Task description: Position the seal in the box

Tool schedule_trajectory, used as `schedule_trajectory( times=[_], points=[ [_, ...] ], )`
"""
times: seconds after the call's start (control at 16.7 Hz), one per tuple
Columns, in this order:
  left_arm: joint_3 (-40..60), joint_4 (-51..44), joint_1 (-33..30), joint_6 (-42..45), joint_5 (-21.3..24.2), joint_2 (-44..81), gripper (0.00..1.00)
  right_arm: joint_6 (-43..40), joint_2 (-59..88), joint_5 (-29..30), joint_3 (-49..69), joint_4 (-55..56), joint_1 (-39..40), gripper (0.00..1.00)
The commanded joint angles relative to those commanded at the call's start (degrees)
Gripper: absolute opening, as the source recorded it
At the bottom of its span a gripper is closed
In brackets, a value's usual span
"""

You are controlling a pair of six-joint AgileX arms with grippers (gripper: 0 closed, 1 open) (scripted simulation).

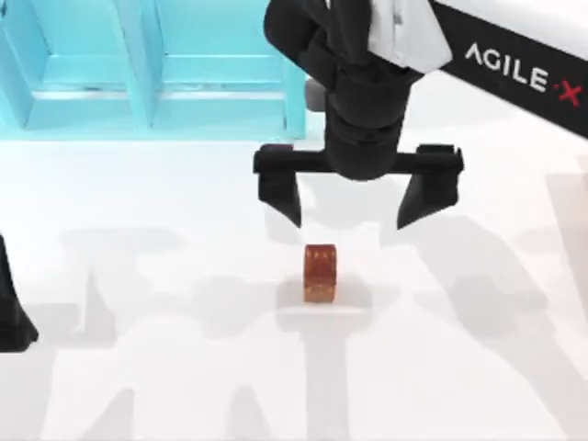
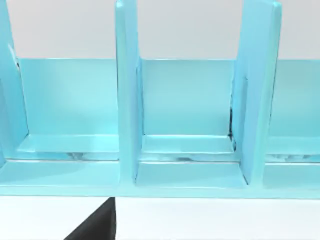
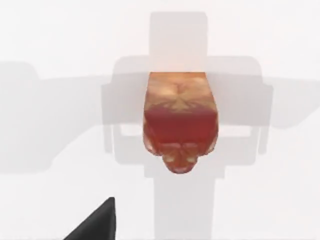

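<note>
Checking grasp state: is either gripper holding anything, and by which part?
Nothing held. Right gripper, jaws open, hangs above the seal, which stands free on the table.

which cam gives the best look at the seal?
Right wrist view: the seal is close up and unobstructed. Top view shows it small, on the table below the open right claw. Left wrist view faces the blue box.

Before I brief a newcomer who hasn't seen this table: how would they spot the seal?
Start at the turquoise box along the table's far edge, then look nearer, just under the right gripper with its jaws open. The seal stands alone on the white table: a small red-brown block with a paler orange base.
</note>
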Motion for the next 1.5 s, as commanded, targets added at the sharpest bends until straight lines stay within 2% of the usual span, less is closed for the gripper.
schedule_trajectory(
  times=[0.24, 0.66, 0.84, 1.2, 1.5],
  points=[
    [0.0, 0.0, 0.0, 0.0, 0.0, 0.0, 1.00, 2.4, 5.7, 0.5, 7.5, -3.2, 2.4, 1.00],
    [0.0, 0.0, 0.0, 0.0, 0.0, 0.0, 1.00, 2.5, 5.9, 0.4, 7.7, -3.1, 2.3, 1.00],
    [0.0, 0.0, 0.0, 0.0, 0.0, 0.0, 1.00, 2.4, 6.4, 0.5, 3.7, 0.9, 2.4, 1.00],
    [0.0, 0.0, 0.0, 0.0, 0.0, 0.0, 1.00, 2.6, 8.1, 0.5, -9.2, 16.2, 2.6, 1.00],
    [0.0, 0.0, 0.0, 0.0, 0.0, 0.0, 1.00, 2.7, 8.4, 0.5, -10.7, 17.7, 2.6, 1.00]
  ],
)
